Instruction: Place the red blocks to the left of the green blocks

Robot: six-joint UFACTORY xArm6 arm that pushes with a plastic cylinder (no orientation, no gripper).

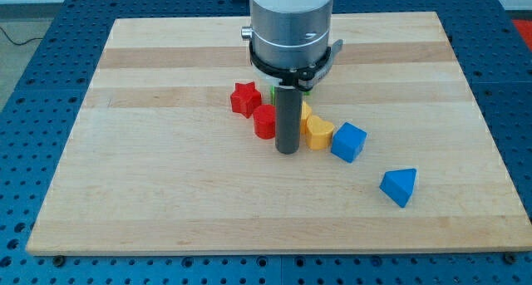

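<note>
A red star block lies near the board's middle. A red round block sits just below and right of it. My tip is right beside the red round block, on its right, at its lower edge. Green blocks show only as slivers behind the rod and the arm's grey body, right of the red star; their shapes are hidden. Both red blocks lie left of the rod.
Yellow blocks sit right of the rod, partly hidden. A blue cube touches them on the right. A blue triangular block lies alone at lower right. The wooden board rests on a blue perforated table.
</note>
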